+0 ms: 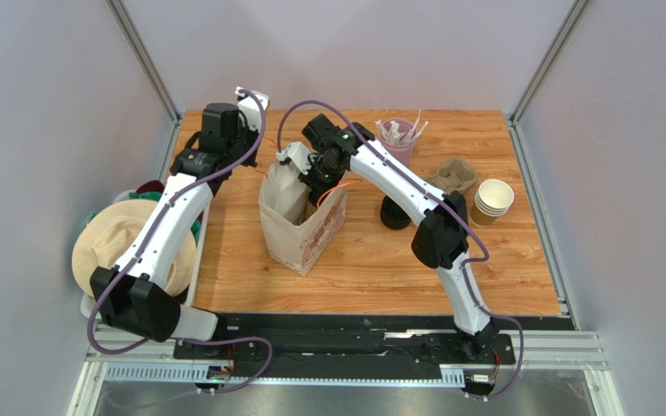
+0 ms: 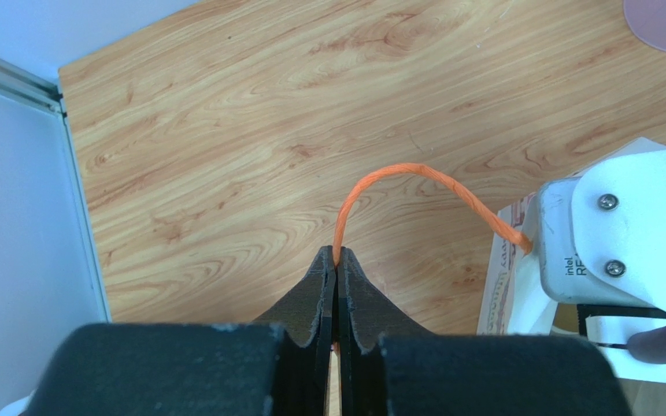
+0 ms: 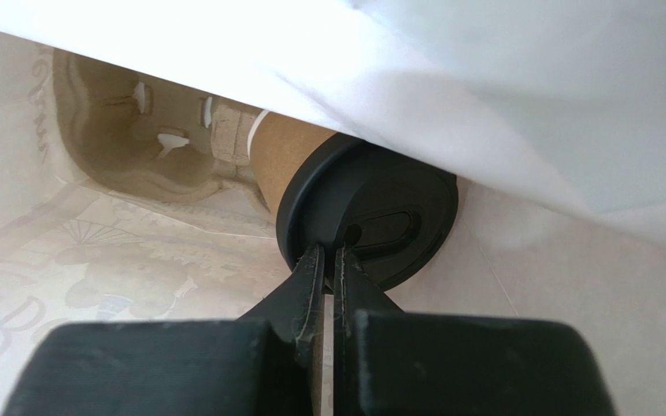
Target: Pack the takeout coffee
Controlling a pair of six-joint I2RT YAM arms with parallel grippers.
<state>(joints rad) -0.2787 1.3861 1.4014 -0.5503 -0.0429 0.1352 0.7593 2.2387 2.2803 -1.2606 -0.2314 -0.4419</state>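
The left claw (image 2: 336, 256) is pinched tight on the orange handle (image 2: 397, 169) of the paper bag (image 1: 297, 238), which stands at 9 o'clock from the table's (image 1: 371, 269) middle. Inside the bag, the right claw (image 3: 328, 256) is closed narrow on the rim of the black lid (image 3: 389, 195) of the coffee cup (image 3: 284, 152), at the lid's 7 o'clock. 1 cardboard tray (image 3: 128, 147) lies at the cup's 9 o'clock.

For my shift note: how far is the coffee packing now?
Done: the takeout coffee is inside the paper bag, beside a cardboard carrier. In hand: the right gripper is shut on the rim of its black lid; the left gripper pinches the bag's orange handle. Left, probably: release the cup, withdraw both arms.
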